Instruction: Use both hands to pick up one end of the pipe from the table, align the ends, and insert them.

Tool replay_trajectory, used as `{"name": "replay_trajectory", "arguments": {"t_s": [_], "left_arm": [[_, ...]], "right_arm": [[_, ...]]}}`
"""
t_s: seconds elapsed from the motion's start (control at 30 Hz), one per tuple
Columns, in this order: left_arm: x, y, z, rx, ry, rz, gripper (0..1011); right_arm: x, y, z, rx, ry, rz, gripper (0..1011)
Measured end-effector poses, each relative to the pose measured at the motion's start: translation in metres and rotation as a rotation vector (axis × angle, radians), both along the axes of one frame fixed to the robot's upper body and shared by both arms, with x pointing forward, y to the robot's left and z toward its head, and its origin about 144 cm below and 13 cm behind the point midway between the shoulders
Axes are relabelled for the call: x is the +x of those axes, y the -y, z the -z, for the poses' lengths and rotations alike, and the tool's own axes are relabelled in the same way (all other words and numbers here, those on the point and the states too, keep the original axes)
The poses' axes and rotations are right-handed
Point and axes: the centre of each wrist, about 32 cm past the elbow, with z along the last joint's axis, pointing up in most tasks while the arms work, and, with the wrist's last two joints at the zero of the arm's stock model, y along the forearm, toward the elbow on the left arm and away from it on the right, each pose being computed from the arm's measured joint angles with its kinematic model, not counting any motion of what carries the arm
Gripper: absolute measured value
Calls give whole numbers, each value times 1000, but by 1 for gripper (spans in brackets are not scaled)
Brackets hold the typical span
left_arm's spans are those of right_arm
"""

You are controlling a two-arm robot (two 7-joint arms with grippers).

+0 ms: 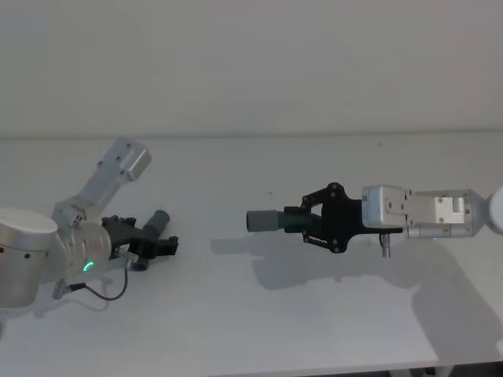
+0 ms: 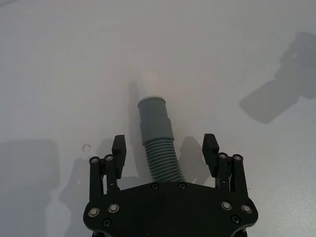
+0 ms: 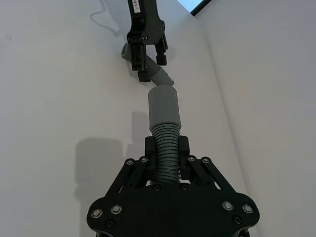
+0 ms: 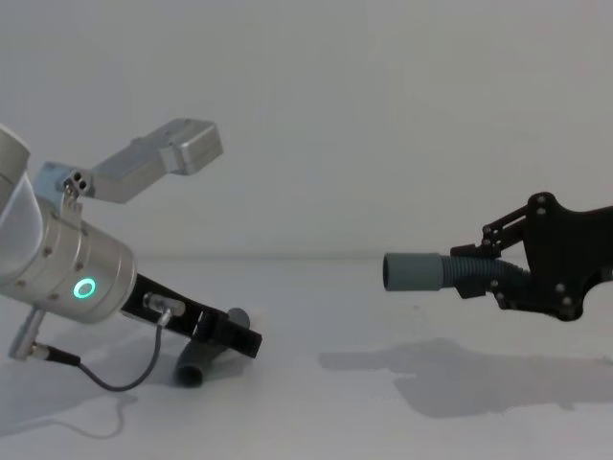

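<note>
Silver and cylindrical, the left arm (image 4: 57, 264) sits at the near left. A green ring light (image 4: 85, 287) glows on its smooth metal shell, and a thin black cable (image 4: 120, 388) loops from it down toward the table (image 1: 236, 322), a plain matte white surface. At the arm's end the left gripper (image 2: 164, 145), black plastic with bolted links and ridged pads, is angled down to the tabletop with its fingers (image 2: 118, 148) spread wide. They stand on either side of the tipped hose (image 2: 160, 158) without touching it. That hose lies on the table: a dark-grey ribbed body, then a smooth wider tipped cuff (image 2: 154, 116), then a short white tip (image 2: 149, 81) pointing away from the gripper.

Well apart to the right, the right gripper (image 3: 167, 145) hangs above the table, reaching in level from the right edge. Its fingers are drawn in narrow on the ribbed body of the open hose (image 3: 166, 168), with pads pressed on both sides. The smooth grey cylindrical open cuff (image 1: 263, 221) sticks out past the fingertips, roughly level, with its round mouth turned toward the left gripper. A soft shadow (image 1: 314, 271) lies on the table below it.
</note>
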Motion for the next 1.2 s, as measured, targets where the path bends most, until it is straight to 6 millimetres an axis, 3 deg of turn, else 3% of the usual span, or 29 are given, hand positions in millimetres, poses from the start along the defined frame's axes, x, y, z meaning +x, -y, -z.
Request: {"name": "replay_trajectory", "arguments": {"t_s": [0.1, 0.33, 0.43, 0.53, 0.73, 1.2], "left_arm": [[1, 1, 2, 0, -4, 1, 904], [4, 4, 5, -6, -11, 3, 672], [4, 5, 6, -9, -12, 6, 617], [5, 6, 8, -11, -14, 8, 485], [5, 7, 9, -13, -15, 9, 366], [7, 5, 14, -24, 5, 27, 331]], "right_arm": [[0, 0, 0, 0, 0, 0, 233], [0, 0, 0, 0, 0, 0, 233], [0, 0, 0, 0, 0, 0, 233], [0, 0, 0, 0, 0, 0, 233], [0, 0, 0, 0, 0, 0, 233], [0, 0, 0, 0, 0, 0, 233]]}}
